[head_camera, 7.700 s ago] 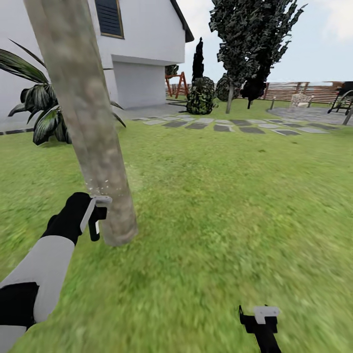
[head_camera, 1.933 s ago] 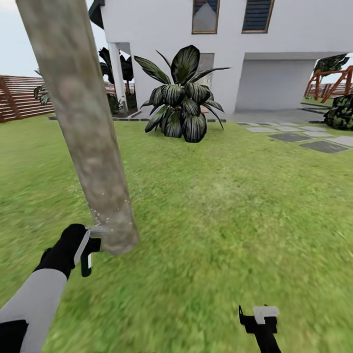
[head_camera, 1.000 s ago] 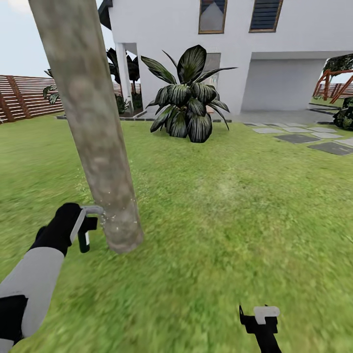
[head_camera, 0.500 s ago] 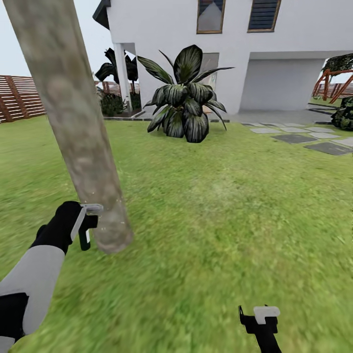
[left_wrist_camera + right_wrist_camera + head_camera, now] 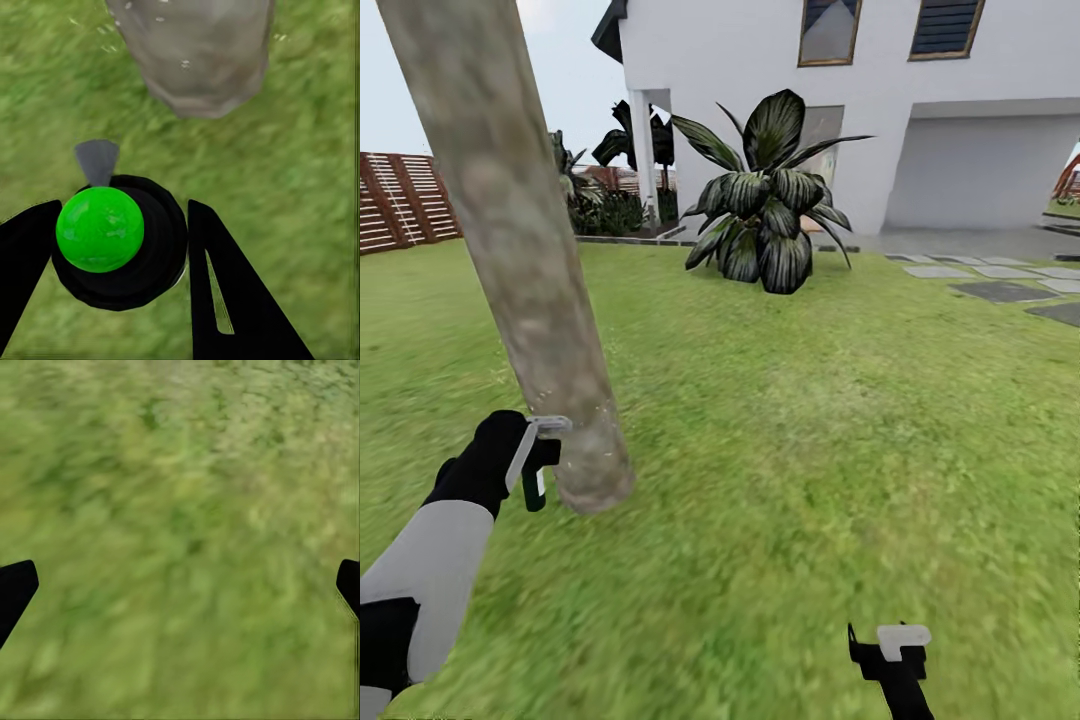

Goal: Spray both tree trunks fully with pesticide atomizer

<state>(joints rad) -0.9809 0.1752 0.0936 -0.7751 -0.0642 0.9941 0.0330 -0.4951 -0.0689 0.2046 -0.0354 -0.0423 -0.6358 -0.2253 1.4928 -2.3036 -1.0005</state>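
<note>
The head camera looks forward and down across the lawn [image 5: 810, 450] from above both arms, the tree trunk [image 5: 520, 260] close at near left and the white house [image 5: 920, 100] far ahead. The left wrist camera looks down from very near at the trunk's base [image 5: 195, 52] and surrounding grass, which the head view shares. The right wrist camera faces straight onto blurred grass [image 5: 180, 532], close up.
</note>
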